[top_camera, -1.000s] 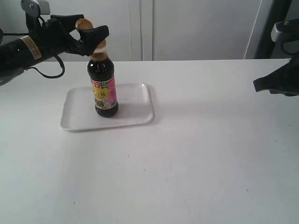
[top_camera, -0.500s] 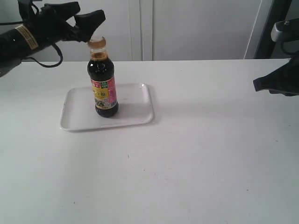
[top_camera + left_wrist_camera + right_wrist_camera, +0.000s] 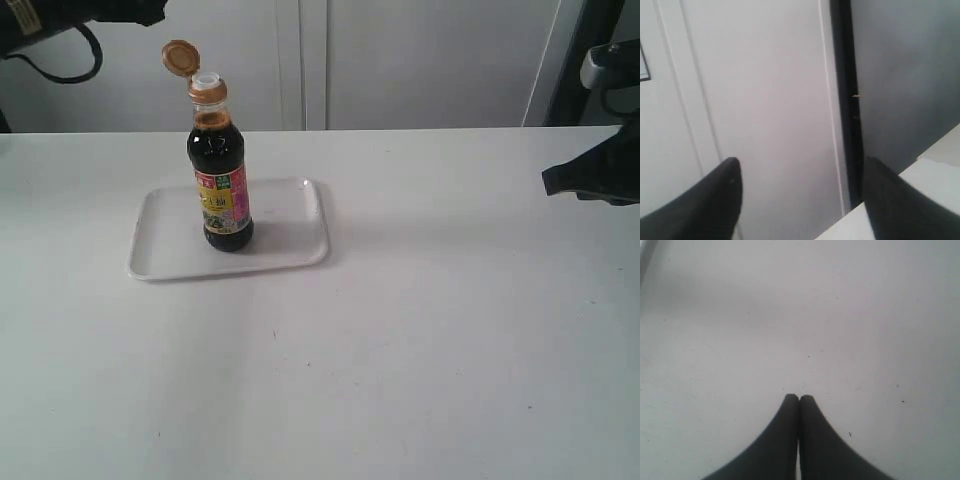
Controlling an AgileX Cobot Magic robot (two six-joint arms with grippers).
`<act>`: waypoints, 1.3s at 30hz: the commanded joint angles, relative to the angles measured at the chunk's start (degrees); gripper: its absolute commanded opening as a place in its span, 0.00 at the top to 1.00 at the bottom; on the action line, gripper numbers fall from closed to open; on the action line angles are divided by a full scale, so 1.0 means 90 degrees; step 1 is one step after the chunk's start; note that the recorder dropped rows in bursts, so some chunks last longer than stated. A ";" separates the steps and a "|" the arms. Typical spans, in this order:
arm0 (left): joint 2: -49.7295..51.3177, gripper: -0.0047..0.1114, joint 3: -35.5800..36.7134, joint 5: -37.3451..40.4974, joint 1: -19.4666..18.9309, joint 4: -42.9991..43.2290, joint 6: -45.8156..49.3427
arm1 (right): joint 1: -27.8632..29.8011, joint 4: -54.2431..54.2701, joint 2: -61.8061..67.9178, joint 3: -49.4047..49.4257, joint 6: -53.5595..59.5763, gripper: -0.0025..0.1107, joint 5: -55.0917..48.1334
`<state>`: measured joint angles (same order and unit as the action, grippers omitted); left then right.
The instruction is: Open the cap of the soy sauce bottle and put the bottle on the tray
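The soy sauce bottle (image 3: 220,180) stands upright on the white tray (image 3: 290,225). Its copper-orange cap (image 3: 180,57) is flipped up on its hinge, and the white spout (image 3: 206,79) is bare. My left arm (image 3: 60,15) has pulled off to the top left corner of the exterior view, well above the bottle. In the left wrist view the left gripper (image 3: 800,172) is open, with only wall between its fingers. My right gripper (image 3: 799,399) is shut and empty over bare table; in the exterior view it (image 3: 550,181) hangs at the far right.
The white table (image 3: 420,330) stretches from the tray to the right gripper. A pale wall with a dark vertical post (image 3: 585,50) stands behind the table's far edge.
My left gripper has let go of the cap and risen up and to the left, nearly out of the exterior view. The cap stays flipped open. The right arm has not moved.
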<state>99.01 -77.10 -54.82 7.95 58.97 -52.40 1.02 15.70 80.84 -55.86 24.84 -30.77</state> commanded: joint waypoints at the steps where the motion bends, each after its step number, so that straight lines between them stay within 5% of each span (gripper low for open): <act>1: -0.0535 0.62 -0.0013 0.1619 0.0015 0.0228 -0.0036 | 0.0009 0.0017 0.0001 0.0009 0.0059 0.98 0.0055; 6: -0.1071 0.96 -0.0013 0.4063 0.0015 0.0817 -0.0003 | 0.0009 0.0017 0.0001 0.0009 0.0103 0.98 0.0214; 12: -0.1618 0.96 0.0001 0.7551 0.0015 0.0949 -0.0069 | 0.0009 -0.0323 0.0001 -0.0017 0.0225 0.98 0.0415; 15: -0.1840 0.96 0.0001 0.8887 0.0015 0.0472 0.0751 | 0.0009 -0.0532 0.0001 -0.0121 0.0225 0.98 0.0390; 26: -0.2398 0.96 0.0001 1.0922 0.0015 -0.4010 0.5567 | 0.0021 -0.1201 0.0001 -0.0545 0.0041 0.98 -0.0392; 39: -0.3877 0.96 0.0341 1.1912 0.0015 -0.4933 0.6197 | 0.0260 -0.1744 0.0001 -0.0545 -0.0674 0.98 -0.2408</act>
<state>67.39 -75.91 51.25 7.95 16.34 2.99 2.40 0.61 80.84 -60.36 19.75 -47.65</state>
